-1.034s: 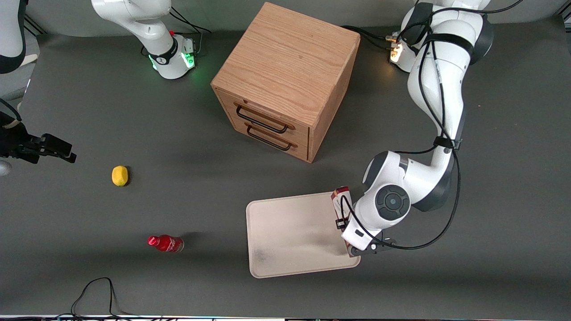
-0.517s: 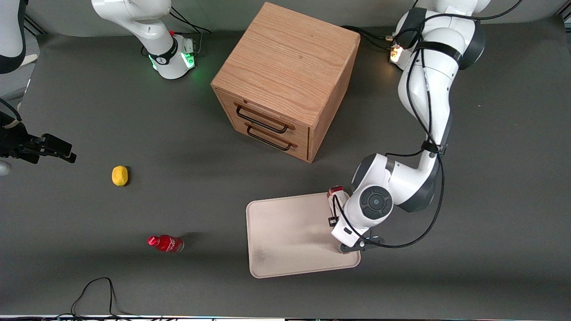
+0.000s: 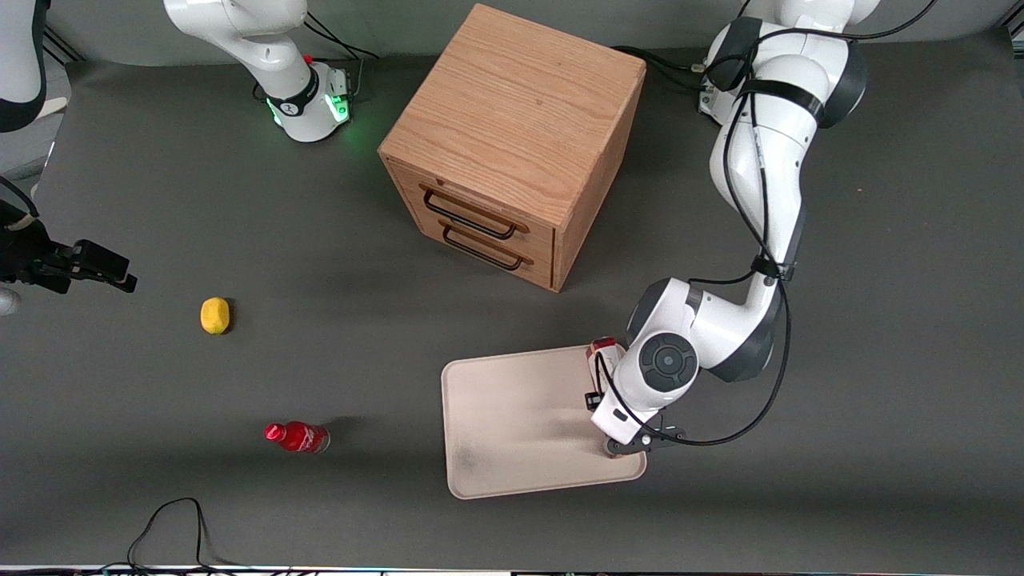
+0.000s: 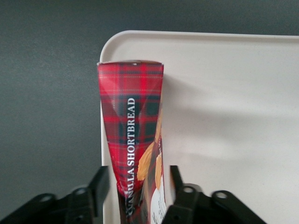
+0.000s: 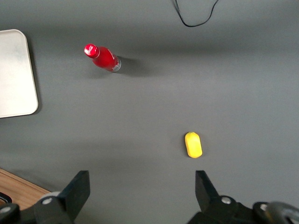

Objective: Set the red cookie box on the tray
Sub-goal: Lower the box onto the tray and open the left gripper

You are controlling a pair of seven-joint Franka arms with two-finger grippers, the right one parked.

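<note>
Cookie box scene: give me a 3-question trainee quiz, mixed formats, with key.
1. True or false: the gripper is shut on the red cookie box.
2. Multiple choice: the box in the gripper is over which part of the tray? A) its middle B) its rim at the working arm's end C) the rim nearest the front camera.
3. Fill in: the drawer cabinet has ___ handles on its front.

Key: 1 true; the fingers clamp its narrow sides. 2 B; the wrist view shows the box's tartan edge lined up along the rim. 3 two.
</note>
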